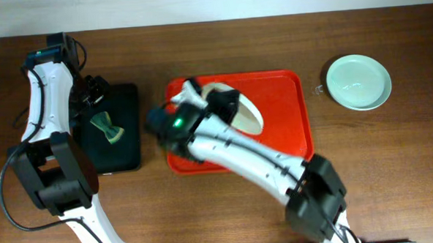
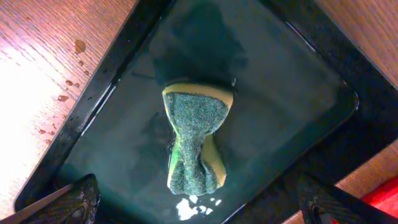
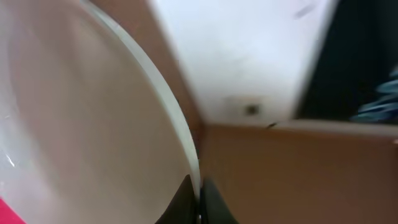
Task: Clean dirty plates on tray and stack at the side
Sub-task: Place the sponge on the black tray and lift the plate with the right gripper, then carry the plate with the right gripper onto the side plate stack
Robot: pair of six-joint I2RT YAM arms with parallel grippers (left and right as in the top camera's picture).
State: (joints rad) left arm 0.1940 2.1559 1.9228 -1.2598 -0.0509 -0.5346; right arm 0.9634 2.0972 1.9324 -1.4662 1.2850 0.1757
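Note:
A white plate (image 1: 244, 111) stands tilted on its edge over the red tray (image 1: 290, 129). My right gripper (image 1: 212, 100) is shut on its rim; the right wrist view shows both fingers (image 3: 199, 196) pinching the plate's thin edge (image 3: 93, 124). A pale mint-blue plate (image 1: 357, 81) lies flat on the table to the right of the tray. A third plate is not visible. My left gripper (image 1: 98, 94) hangs open and empty above a green-and-yellow sponge (image 2: 196, 137); its fingers (image 2: 199, 208) are spread wide on either side.
The sponge (image 1: 107, 128) lies in a wet black tray (image 1: 130, 151) left of the red tray. Small brown spots mark the wooden table (image 2: 68, 81) beside the black tray. My right arm (image 1: 262, 160) crosses the red tray's front half.

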